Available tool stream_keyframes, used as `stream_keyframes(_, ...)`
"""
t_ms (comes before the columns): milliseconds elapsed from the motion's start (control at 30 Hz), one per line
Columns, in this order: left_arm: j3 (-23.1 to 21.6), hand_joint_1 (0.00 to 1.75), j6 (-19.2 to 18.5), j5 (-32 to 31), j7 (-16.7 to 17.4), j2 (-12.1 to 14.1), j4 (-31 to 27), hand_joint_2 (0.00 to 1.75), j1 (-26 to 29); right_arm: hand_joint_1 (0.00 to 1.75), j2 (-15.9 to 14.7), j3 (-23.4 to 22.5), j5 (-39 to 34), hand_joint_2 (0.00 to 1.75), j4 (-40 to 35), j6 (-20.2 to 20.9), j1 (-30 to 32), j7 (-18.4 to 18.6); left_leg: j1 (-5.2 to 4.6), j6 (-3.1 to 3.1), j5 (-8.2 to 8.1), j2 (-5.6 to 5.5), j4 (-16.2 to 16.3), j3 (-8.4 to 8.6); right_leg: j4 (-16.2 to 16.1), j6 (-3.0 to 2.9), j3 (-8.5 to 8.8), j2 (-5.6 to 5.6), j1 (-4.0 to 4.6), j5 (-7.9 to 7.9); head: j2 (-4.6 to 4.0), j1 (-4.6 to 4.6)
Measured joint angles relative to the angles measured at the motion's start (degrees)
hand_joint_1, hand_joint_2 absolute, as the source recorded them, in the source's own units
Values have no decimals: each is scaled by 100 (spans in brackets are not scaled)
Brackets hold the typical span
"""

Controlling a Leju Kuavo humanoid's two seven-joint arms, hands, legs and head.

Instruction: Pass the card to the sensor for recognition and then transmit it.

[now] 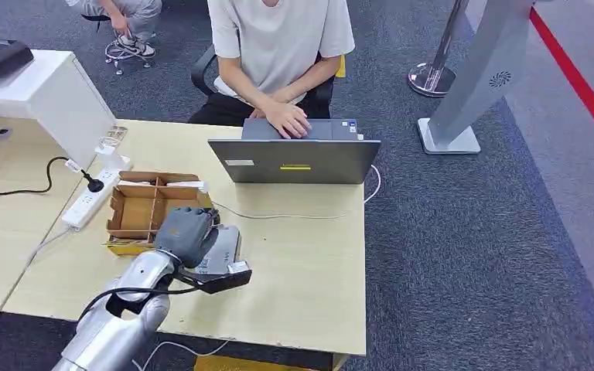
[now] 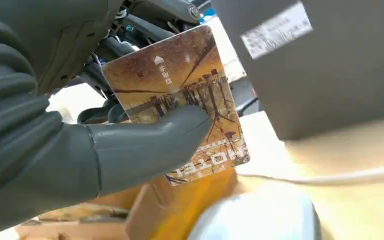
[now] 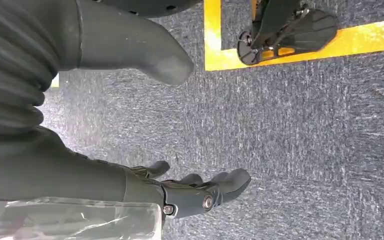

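Head view, with clock directions read on the table (image 1: 309, 263) as you see it from the robot's side: the pale wooden table fills the middle of the scene, and at 12 o'clock a person (image 1: 278, 46) in a light shirt sits with a hand on the grey laptop (image 1: 294, 158), whose lid back faces you. At 10 o'clock from the table's middle lies a white power strip (image 1: 89, 199) with a black plug in it. Just right of it stands an open cardboard box (image 1: 151, 209) with dividers. Your left hand (image 1: 186, 232) hangs at the box's 5 o'clock corner, over a flat grey device (image 1: 220, 251) that may be the sensor; you cannot tell this for sure. Left wrist view: the card (image 2: 180, 100), brown and yellow with a printed picture, is pinched by this hand, the thick grey thumb (image 2: 145, 145) pressed on its face and the dark fingers behind it. Right wrist view: your right hand (image 3: 180, 192) hangs above grey carpet, fingers spread and holding nothing.
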Motion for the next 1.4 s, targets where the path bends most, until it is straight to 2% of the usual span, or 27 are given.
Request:
stream_keyframes(433,-83,175,-309,55,155,-181,621,175,-205,0,0,-2,42,175,0,37,18,-96,0,0,0,-1,0,0,0,0,2,-1,0,0,0,2)
stream_keyframes(533,-83,175,-496,259,51,-205,778,175,-315,0,-2,-2,44,175,0,37,17,-96,0,0,0,-1,0,1,0,0,4,-2,0,0,0,0)
stream_keyframes(633,-83,175,-529,395,-35,-210,837,175,-389,0,-2,-4,39,175,0,35,19,-96,0,0,0,-1,0,3,0,0,6,-2,0,0,0,2)
stream_keyframes(733,-83,175,-172,426,-109,-210,826,175,-391,0,-2,-9,24,175,0,33,21,-114,0,0,1,0,0,3,1,0,6,0,0,1,0,0)
stream_keyframes(833,-81,175,993,28,2,-164,435,175,-366,0,0,-11,53,175,0,-9,30,-4,1,0,2,-14,0,-2,1,0,6,-9,1,1,0,4)
stream_keyframes(933,30,175,1693,-286,12,-4,10,175,-512,0,0,-2,175,175,0,-15,20,35,1,0,2,-13,0,-2,2,0,6,-8,1,1,0,2)
stream_keyframes(1133,378,175,1823,-326,-192,147,-264,175,-748,0,0,7,205,175,0,-15,21,35,1,-1,2,-14,0,0,2,0,6,-10,1,0,0,2)
stream_keyframes(1267,474,175,1941,-444,-190,192,-301,175,-818,0,0,20,264,175,0,-15,19,44,1,-1,2,-11,0,-1,3,0,6,-7,1,1,0,4)
stream_keyframes(1400,693,175,1761,-426,-102,393,-17,175,-1349,0,-2,55,369,175,0,59,21,20,1,1,5,-11,0,0,3,0,6,-10,1,1,0,4)
